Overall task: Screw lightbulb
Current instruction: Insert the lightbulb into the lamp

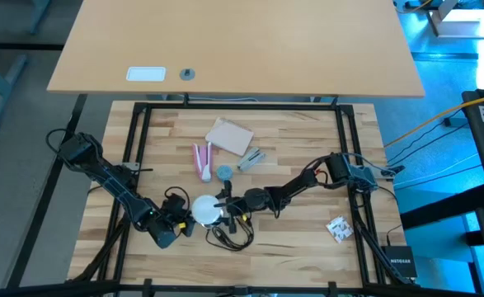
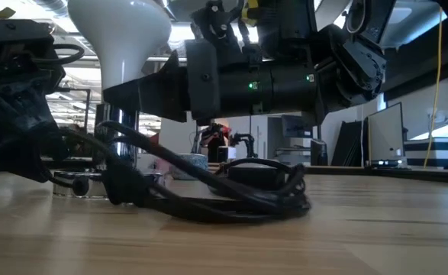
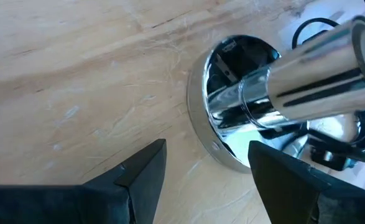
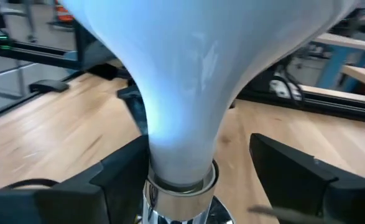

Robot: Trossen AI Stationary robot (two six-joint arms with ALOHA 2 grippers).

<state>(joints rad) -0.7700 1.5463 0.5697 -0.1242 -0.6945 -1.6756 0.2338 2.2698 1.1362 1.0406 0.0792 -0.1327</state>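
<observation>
step: regrip between turns; lightbulb (image 4: 182,81) upright in chrome socket (image 3: 275,93)
right gripper (image 4: 201,168): fingers apart, flanking bulb neck
left gripper (image 3: 204,171): fingers apart, by socket base
next: likely close, twist again

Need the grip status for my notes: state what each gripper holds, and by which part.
Nothing is held. The right gripper stands open around the lightbulb neck, fingers clear of it. The left gripper is open beside the chrome socket base.

I see the pale white lightbulb (image 4: 188,81) standing upright, dome up, its narrow neck seated in a chrome socket (image 4: 179,199).
</observation>
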